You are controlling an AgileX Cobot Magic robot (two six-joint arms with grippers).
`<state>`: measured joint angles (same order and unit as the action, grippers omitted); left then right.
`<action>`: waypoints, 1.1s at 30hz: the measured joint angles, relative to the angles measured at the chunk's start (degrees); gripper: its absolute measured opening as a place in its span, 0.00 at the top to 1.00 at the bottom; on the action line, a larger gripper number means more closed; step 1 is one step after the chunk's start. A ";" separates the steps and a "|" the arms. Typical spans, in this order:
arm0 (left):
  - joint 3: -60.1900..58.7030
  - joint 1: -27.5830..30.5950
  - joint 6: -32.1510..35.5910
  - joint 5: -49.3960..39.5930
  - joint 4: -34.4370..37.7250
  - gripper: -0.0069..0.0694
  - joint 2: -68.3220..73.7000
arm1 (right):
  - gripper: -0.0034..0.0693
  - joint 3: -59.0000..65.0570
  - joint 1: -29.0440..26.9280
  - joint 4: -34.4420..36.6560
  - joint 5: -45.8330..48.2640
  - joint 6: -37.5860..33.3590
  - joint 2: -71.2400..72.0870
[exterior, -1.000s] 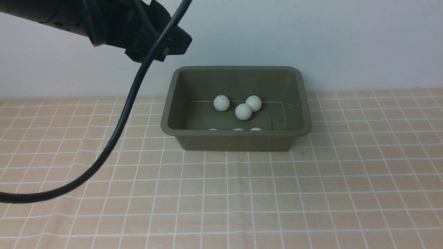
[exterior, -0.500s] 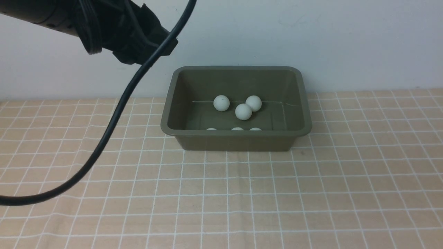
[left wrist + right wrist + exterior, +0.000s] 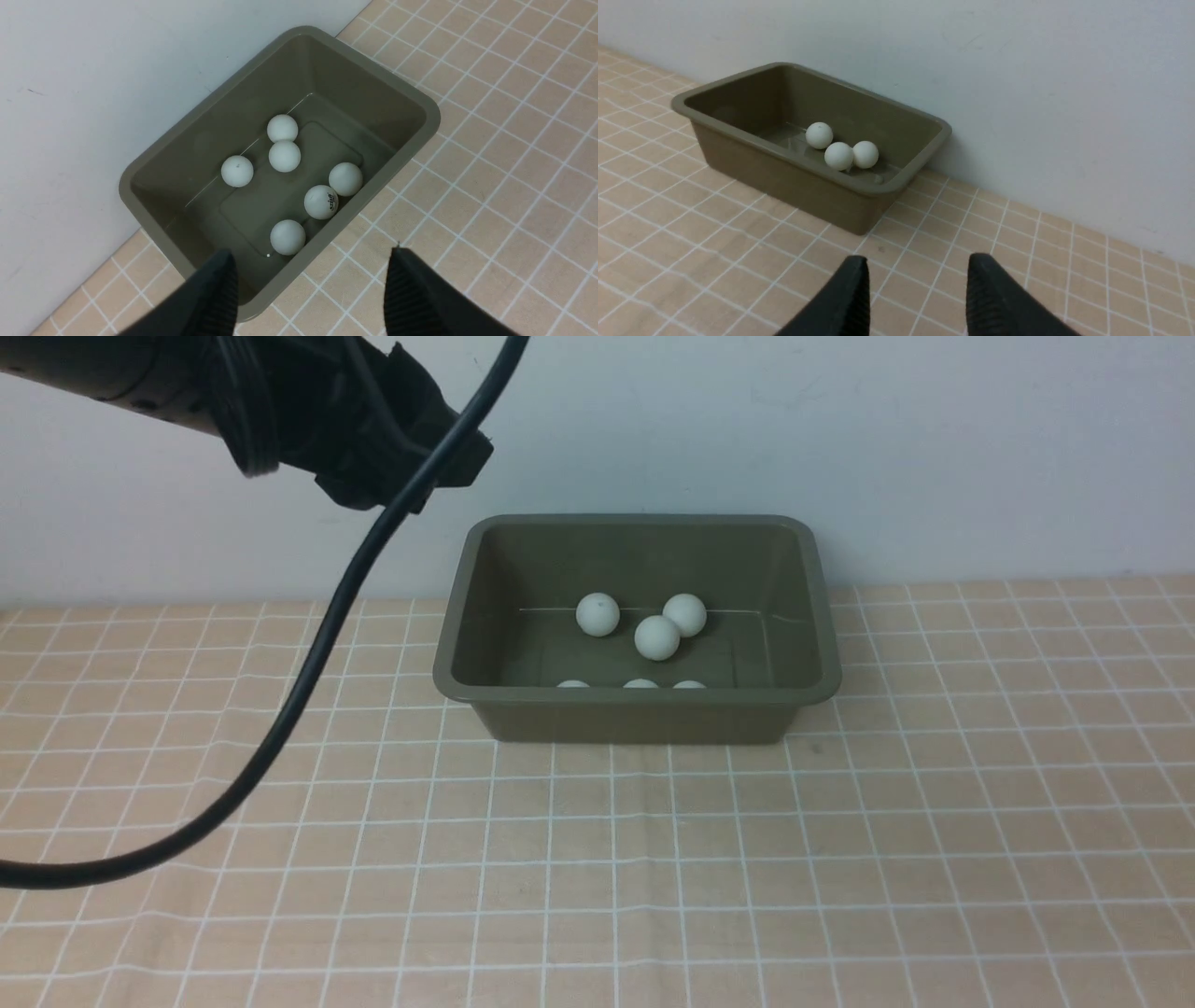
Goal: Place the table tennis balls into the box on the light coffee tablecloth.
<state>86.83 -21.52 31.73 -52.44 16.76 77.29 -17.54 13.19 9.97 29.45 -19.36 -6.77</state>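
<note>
Six table tennis balls (image 3: 284, 156) lie in one box (image 3: 430, 128) (both claws (image 3: 310, 284) (image 3: 915, 289) gape, empty).

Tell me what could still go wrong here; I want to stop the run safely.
The left arm's black cable droops near the box; pulling back might snag its rim and shift it. The left gripper, open and empty, hangs above the box's edge; dipping could tip out the six balls.
</note>
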 joint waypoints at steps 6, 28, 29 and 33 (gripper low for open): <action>0.00 0.00 0.00 0.00 1.29 0.45 0.00 | 0.62 3.77 0.00 2.46 -2.04 2.31 0.00; 0.00 0.00 0.00 0.44 3.49 0.45 0.00 | 0.62 4.74 0.00 3.31 5.41 3.01 0.00; 0.00 0.00 0.00 0.44 3.91 0.45 0.00 | 0.62 4.74 0.00 3.31 5.41 3.01 0.00; 0.00 0.00 0.00 0.44 5.83 0.45 0.00 | 0.62 4.74 0.00 3.31 5.46 3.01 0.00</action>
<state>86.83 -21.52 31.73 -52.00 22.60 77.29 -12.80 13.19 13.28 34.91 -16.34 -6.77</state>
